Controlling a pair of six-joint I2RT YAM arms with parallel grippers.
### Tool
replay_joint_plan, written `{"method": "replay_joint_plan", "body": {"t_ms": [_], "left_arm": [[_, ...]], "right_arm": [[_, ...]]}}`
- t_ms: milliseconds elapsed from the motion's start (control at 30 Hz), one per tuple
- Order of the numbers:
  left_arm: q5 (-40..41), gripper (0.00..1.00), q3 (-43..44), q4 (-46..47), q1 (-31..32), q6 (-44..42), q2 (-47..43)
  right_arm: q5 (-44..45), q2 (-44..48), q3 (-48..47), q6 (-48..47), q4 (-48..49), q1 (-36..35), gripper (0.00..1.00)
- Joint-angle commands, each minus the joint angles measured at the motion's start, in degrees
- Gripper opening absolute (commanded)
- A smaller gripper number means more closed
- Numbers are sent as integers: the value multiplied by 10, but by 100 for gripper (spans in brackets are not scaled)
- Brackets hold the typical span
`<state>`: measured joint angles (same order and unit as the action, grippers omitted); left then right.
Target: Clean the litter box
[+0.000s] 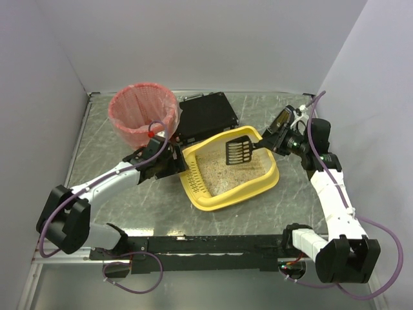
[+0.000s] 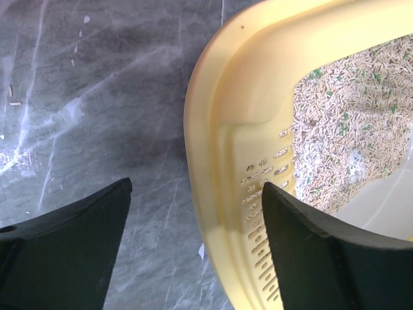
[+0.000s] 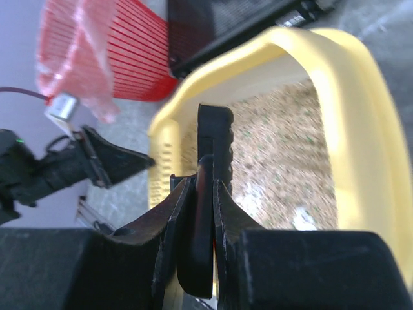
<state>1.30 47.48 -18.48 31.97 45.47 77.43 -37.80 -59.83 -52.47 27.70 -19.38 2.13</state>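
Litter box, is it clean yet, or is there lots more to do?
Not clean yet. Done: the right pincer is shut on the black scoop, held over the litter box. In hand: the left pincer stands open at the box's slotted end. Left: the litter needs sifting, and the scoopings probably go in the pink-lined bin.
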Motion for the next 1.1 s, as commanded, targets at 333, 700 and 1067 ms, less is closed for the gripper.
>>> {"method": "replay_joint_plan", "body": {"t_ms": [333, 700, 1067], "left_arm": [[-15, 97, -23, 12, 7, 22, -109], [20, 97, -50, -1, 10, 42, -162], [97, 97, 4, -119, 10, 44, -240]], "right_arm": [[259, 0, 13, 103, 18, -195, 0], [326, -43, 23, 166, -14, -222, 17], [423, 32, -145, 46, -157, -223, 100]]}}
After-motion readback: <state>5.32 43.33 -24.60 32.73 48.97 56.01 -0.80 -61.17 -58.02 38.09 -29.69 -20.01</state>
